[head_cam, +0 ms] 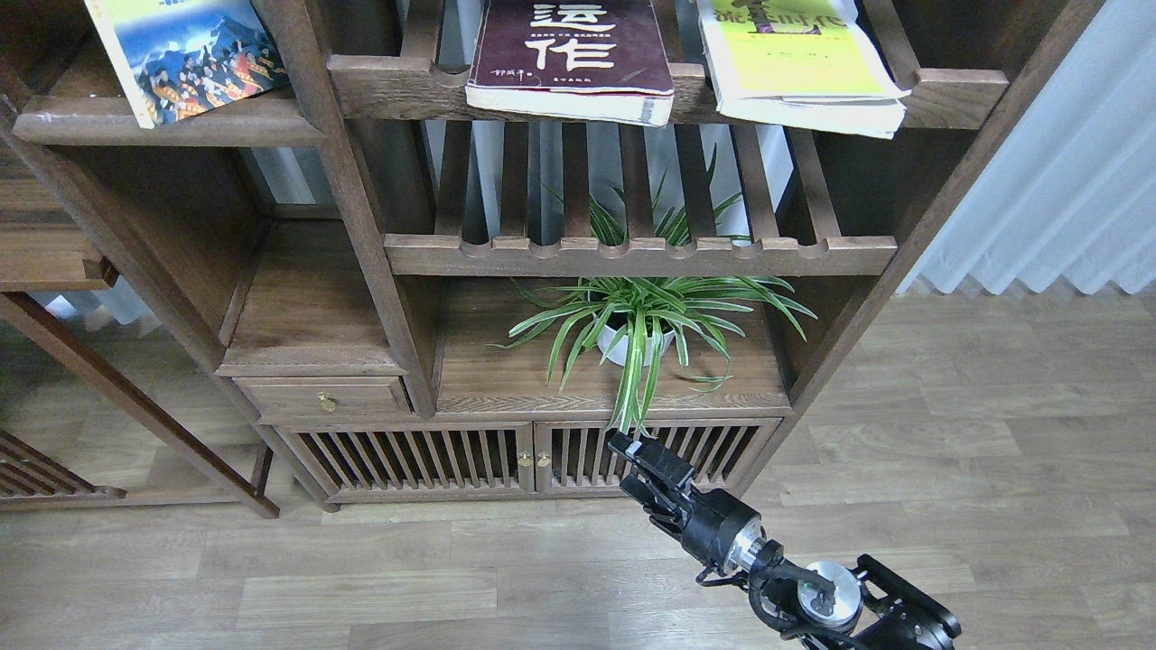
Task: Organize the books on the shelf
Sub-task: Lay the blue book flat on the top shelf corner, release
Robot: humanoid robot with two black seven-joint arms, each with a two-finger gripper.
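Three paperbacks lie on the top tier of a dark wooden shelving unit while one black arm hangs low in front of it.

The smaller cream paperback with a colourful landscape cover (194,56) rests tilted on the solid flat dark-brown wooden board (167,131) at upper left, its lower corner reaching over the board's front edge. The large maroon paperback with big white Chinese characters (571,54) and the lime-yellow paperback (799,63) lie side by side on the slatted shelf (406,86) to the right, both overhanging its front rail. A green spider plant in a white pot (637,329) stands two tiers below. The right hand (643,468) hovers near the slatted cabinet doors (528,460), holding nothing; whether its fingers are wide or narrow I cannot tell. The left hand is out of view.
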